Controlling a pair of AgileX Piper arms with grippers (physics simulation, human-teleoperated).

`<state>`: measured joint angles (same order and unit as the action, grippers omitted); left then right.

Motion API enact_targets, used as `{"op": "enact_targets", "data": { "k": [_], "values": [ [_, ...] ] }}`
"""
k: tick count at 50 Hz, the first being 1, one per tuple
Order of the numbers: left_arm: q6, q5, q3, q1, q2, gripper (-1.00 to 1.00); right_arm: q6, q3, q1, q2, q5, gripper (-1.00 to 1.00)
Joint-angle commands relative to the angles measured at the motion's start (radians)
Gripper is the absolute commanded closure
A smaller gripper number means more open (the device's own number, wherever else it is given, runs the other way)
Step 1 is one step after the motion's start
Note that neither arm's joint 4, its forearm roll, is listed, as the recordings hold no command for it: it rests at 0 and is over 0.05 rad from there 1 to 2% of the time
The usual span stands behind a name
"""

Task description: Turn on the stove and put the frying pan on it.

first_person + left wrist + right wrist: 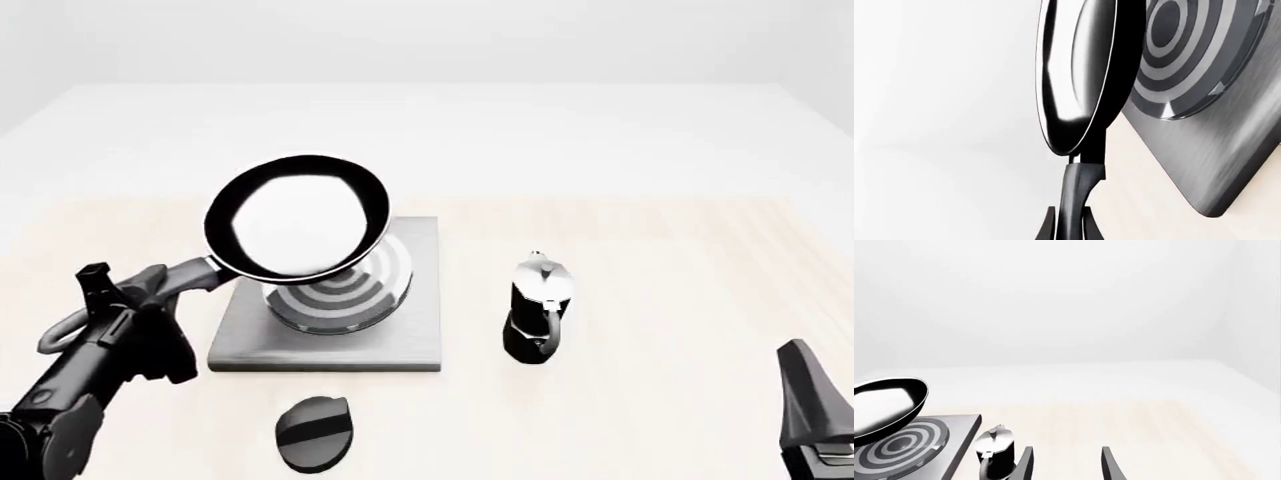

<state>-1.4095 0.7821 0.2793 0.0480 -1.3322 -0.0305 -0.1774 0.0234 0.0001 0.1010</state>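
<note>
The frying pan [300, 215] hangs tilted in the air over the far left part of the stove [416, 330], its glossy inside facing up and toward the camera. My left gripper [144, 290] is shut on the pan's long dark handle [1074, 195]. In the left wrist view the pan [1077, 75] stands edge-on beside the stove's ring burner [1174, 55]. My right gripper [1066, 467] is open and empty, low at the front right [807, 400], well away from the stove. The right wrist view also shows the pan [884, 410] above the stove [961, 437].
A small black round knob [316, 432] lies on the table just in front of the stove. A black-and-silver coffee pot [538, 305] stands upright to the right of the stove, also seen as the coffee pot [995, 452] beside my right gripper's fingers [1026, 462].
</note>
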Motion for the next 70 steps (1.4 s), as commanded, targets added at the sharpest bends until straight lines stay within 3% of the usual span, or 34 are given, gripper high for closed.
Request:
{"op": "enact_targets", "data": {
  "k": [1, 28, 41, 70],
  "values": [
    [-0.014, 0.075, -0.003, -0.023, -0.033, 1.0, 0.002, 0.0, 0.003, 0.0, 0.001, -1.0],
    [-0.024, 0.146, -0.045, -0.062, -0.075, 1.0, 0.005, -0.007, 0.007, 0.0, 0.008, -1.0],
    [-0.045, 0.243, -0.075, -0.065, -0.168, 1.0, 0.006, -0.01, 0.008, 0.0, 0.011, -1.0],
    [-0.061, 0.326, -0.093, -0.075, -0.257, 1.0, 0.004, -0.008, 0.012, 0.0, 0.008, -1.0]
  ]
}}
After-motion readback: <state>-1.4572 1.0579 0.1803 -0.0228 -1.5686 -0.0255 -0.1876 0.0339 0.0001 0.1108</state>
